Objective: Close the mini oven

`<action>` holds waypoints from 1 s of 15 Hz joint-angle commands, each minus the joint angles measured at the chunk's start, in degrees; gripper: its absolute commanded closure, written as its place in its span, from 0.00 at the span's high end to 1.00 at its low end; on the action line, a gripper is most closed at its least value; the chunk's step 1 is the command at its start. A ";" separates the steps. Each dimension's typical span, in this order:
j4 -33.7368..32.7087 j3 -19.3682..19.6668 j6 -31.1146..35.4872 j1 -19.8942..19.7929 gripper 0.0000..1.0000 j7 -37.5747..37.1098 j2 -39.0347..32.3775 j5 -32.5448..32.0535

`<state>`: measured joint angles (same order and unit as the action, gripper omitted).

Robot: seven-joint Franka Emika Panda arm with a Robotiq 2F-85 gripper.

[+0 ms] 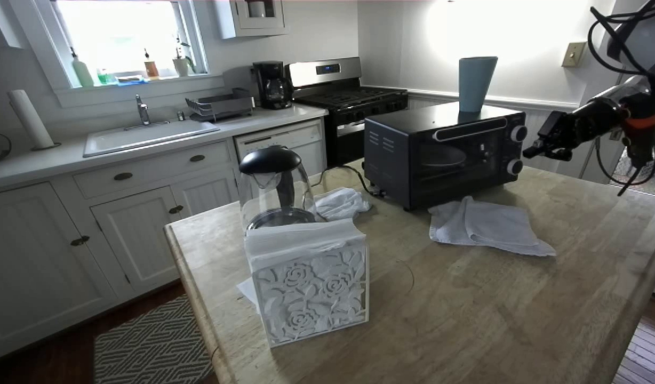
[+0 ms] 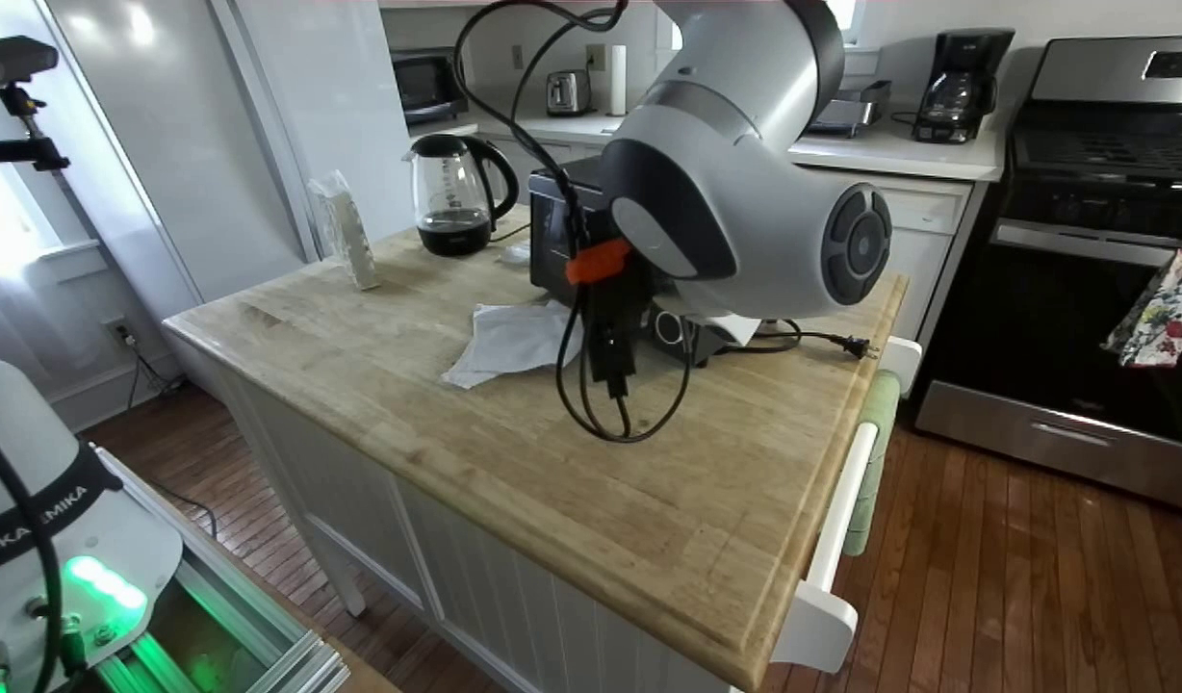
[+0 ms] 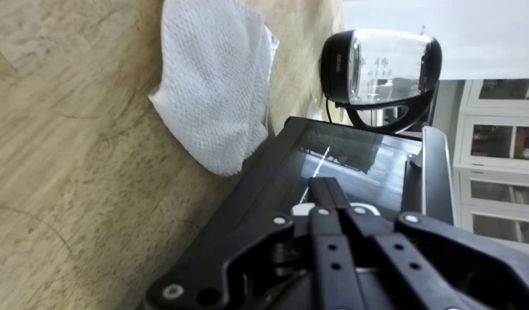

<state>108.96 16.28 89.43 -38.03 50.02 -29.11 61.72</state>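
The black mini oven (image 1: 386, 160) stands on the wooden island in both exterior views, partly hidden by my arm in an exterior view (image 2: 550, 241). Its glass door (image 1: 450, 165) looks upright against the front, with the handle (image 1: 470, 129) along the top edge. Two knobs (image 1: 518, 133) sit at its right side. My gripper (image 1: 531, 152) is in front of the knob side, a little apart from it. In the wrist view my gripper (image 3: 329, 191) is shut with its fingertips together and nothing between them, over the oven's glass front (image 3: 355, 159).
A blue cup (image 1: 476, 85) stands on the oven. A white cloth (image 1: 485, 226) lies before it. A glass kettle (image 1: 277, 186) and a napkin holder (image 1: 311, 293) stand on the island (image 1: 455, 320). A power cord (image 2: 812, 337) lies behind the oven.
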 commanded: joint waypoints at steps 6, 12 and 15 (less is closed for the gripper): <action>17.66 7.21 16.35 6.78 0.27 0.09 24.58 -13.81; 28.62 6.90 36.52 9.61 0.66 -8.47 43.67 -20.53; 35.62 0.42 48.42 7.24 0.86 -14.21 53.16 -25.60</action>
<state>135.58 21.91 127.30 -29.47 42.35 12.77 41.67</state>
